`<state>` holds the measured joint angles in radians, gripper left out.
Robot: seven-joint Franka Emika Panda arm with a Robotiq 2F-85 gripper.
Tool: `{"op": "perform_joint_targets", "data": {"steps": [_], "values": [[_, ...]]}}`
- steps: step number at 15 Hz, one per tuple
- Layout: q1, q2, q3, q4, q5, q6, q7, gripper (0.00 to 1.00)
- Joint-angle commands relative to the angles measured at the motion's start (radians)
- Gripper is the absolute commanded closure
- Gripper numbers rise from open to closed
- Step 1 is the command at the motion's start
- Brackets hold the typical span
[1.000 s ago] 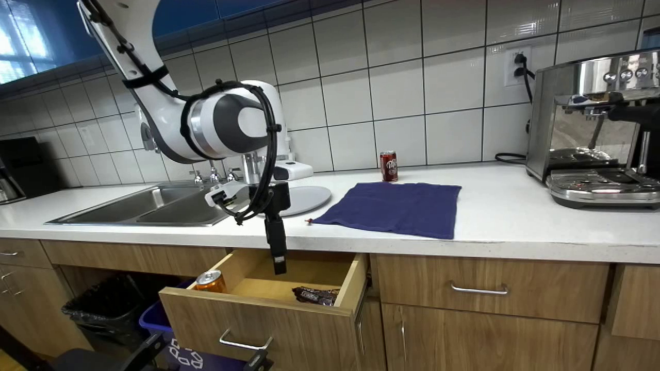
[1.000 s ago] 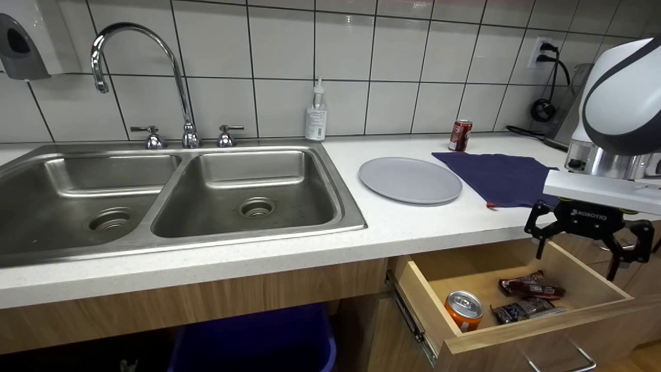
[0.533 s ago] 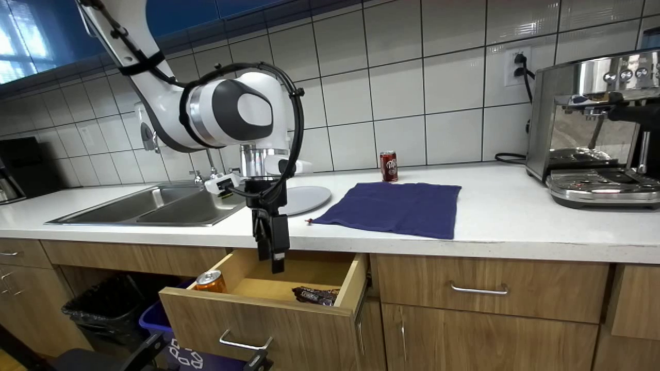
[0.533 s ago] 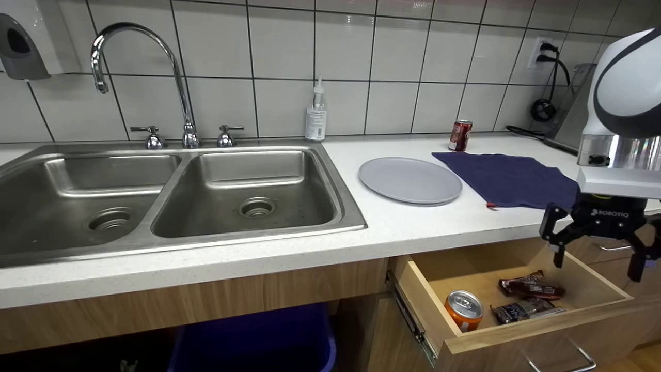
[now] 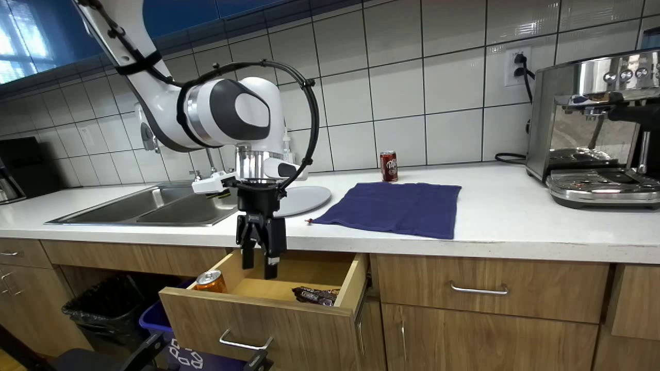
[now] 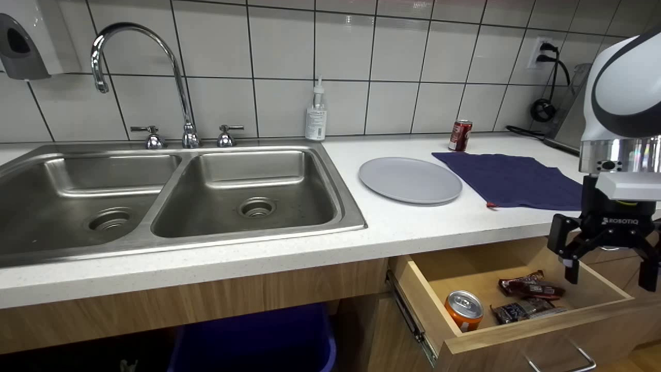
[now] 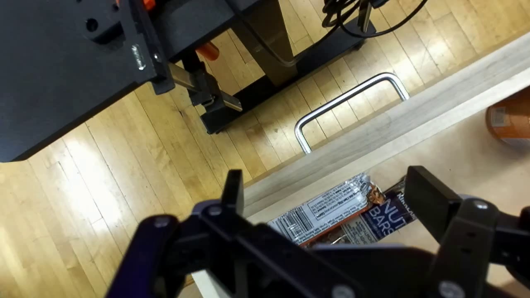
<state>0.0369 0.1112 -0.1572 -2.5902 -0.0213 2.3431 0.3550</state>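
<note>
My gripper hangs pointing down over the pulled-out wooden drawer, its two fingers wide apart with nothing held. In the wrist view a nut bar with a white, barcoded back shows between the fingers, lower down and apart from them. It overlaps a dark wrapper marked "NUT BARS", partly hidden by the gripper. Farther back in the drawer, dark red wrappers show in an exterior view. An orange can stands upright in the drawer's corner, seen in both exterior views.
On the white counter above lie a grey plate and a navy cloth, with a red soda can behind. A steel sink and an espresso machine flank them. A black tabletop lies in front of the drawer.
The wrist has turned, so both fingers now show apart where they lined up before. In the exterior views the gripper has shifted sideways above the drawer. Drawer and contents stay put.
</note>
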Motion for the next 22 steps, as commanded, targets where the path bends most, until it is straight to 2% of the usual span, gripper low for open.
{"op": "perform_joint_targets", "data": {"steps": [1,22], "values": [[-0.032,-0.010,0.027,0.001,-0.027,-0.051,-0.054,0.00],[-0.012,0.207,0.013,0.091,-0.205,-0.075,-0.089,0.00]]}}
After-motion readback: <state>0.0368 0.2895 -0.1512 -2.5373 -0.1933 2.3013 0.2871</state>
